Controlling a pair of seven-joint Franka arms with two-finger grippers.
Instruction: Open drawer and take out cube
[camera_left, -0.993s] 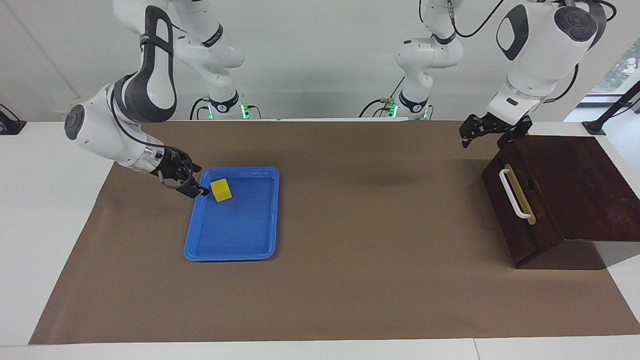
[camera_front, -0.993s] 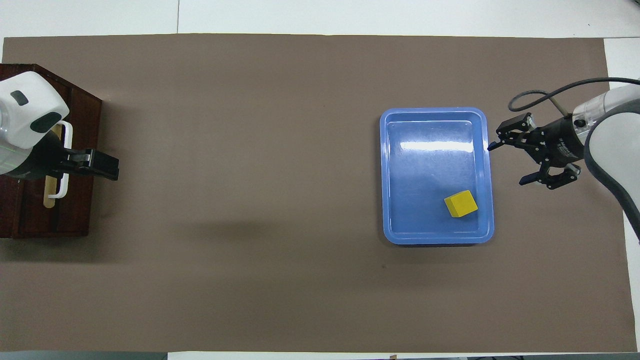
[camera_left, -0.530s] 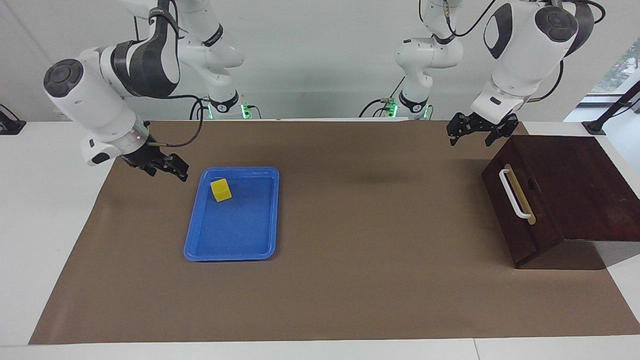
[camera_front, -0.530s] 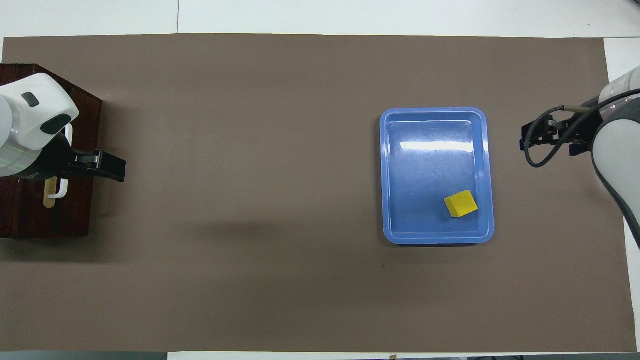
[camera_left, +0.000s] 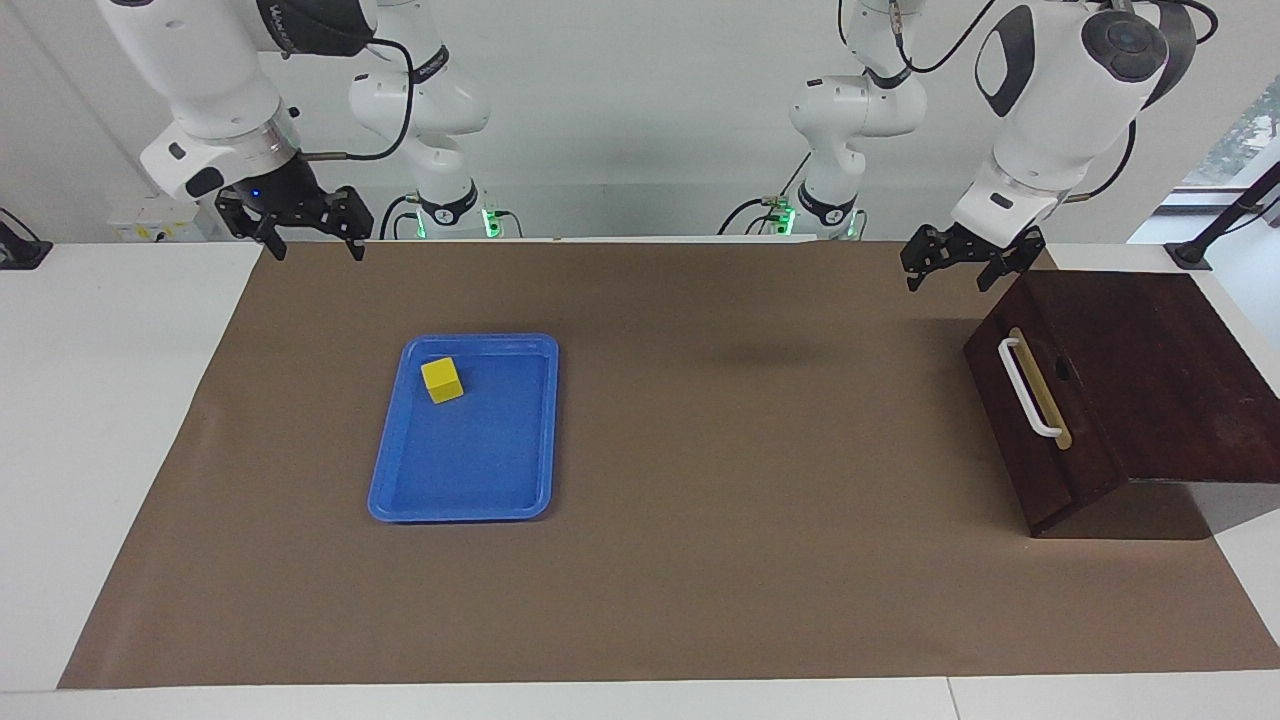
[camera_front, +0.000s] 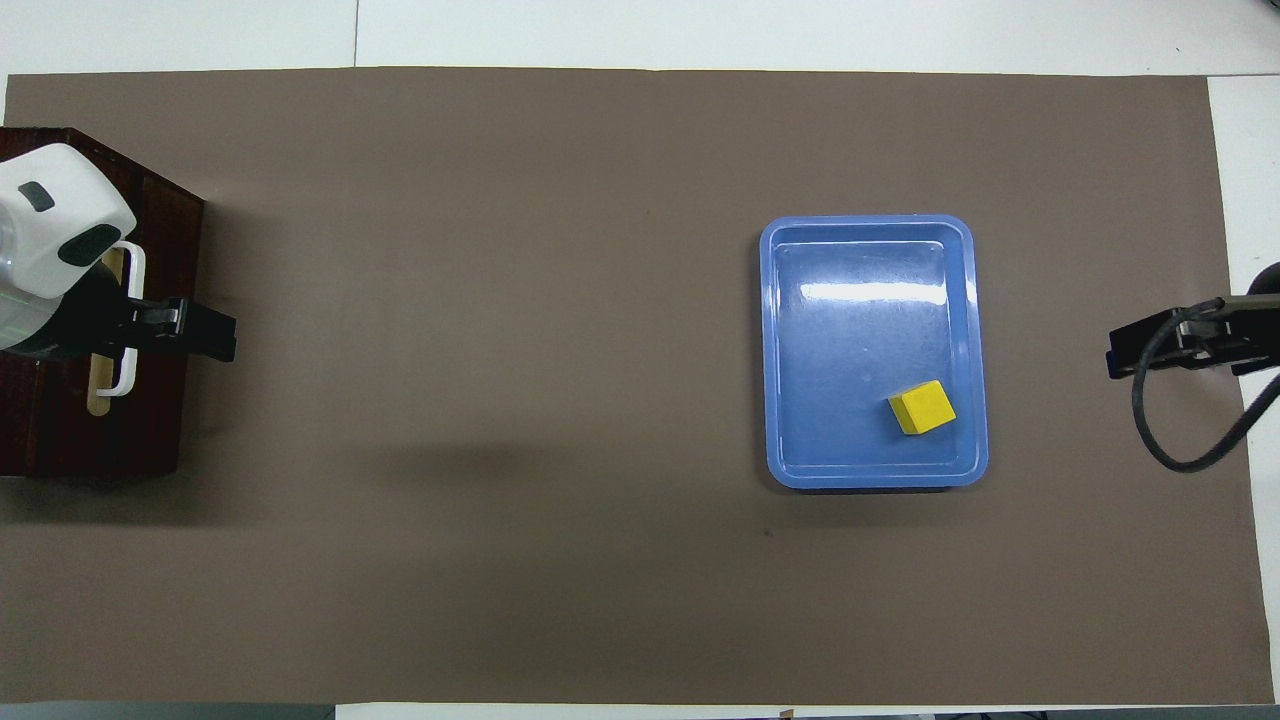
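Two glossy white arms with dark grey joint caps, black cables looped along them, green lights at the bases, black two-finger grippers.

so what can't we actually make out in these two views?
- Drawer interior: it sits closed in both views.
- Drawer handle in the overhead view: partly covered by the left arm.
- Right gripper in the overhead view: only its tip shows, fingers unreadable.
- Cube underside: rests on the blue tray.

Robotics lab: two Franka arms at a paper-covered table.
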